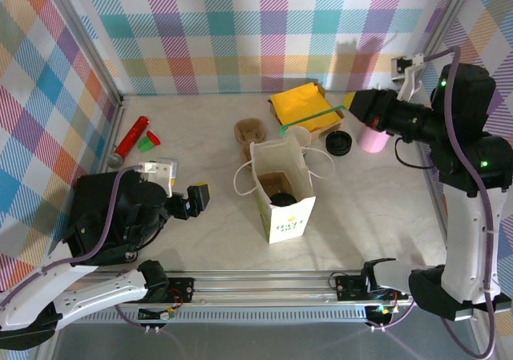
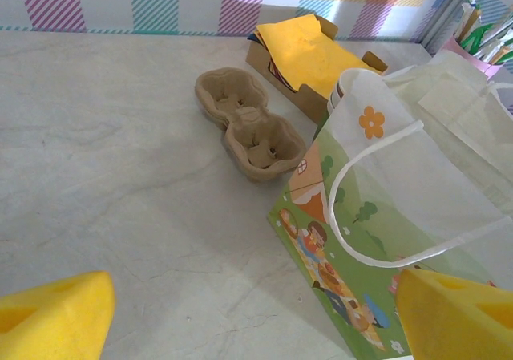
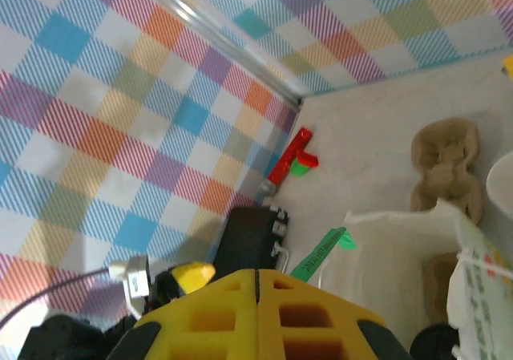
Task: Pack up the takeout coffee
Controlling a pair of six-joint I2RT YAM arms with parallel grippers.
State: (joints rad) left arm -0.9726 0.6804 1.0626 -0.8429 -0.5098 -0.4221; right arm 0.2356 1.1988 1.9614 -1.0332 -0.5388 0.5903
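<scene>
Walls (image 1: 240, 31): pastel multi-colour plaid. Table (image 1: 200, 240): pale grey marble. Bag (image 1: 290, 220): white w/ green cartoon print. Tray (image 1: 249, 129): brown. Napkins (image 1: 300, 103): yellow. Tube (image 1: 132, 137): red. Loose lid (image 1: 338, 143): blk. Pads (image 2: 52, 320): yellow.

Around me stand walls of pastel checked cloth (image 1: 240, 31), pink, blue, yellow and green, meeting at a slim silver metal corner post (image 1: 94, 43). Beneath me spreads a pale cream marbled tabletop (image 1: 200, 147), evenly lit, with soft shadows. A ribbed aluminium rail (image 1: 264, 284) runs along its near edge.
</scene>
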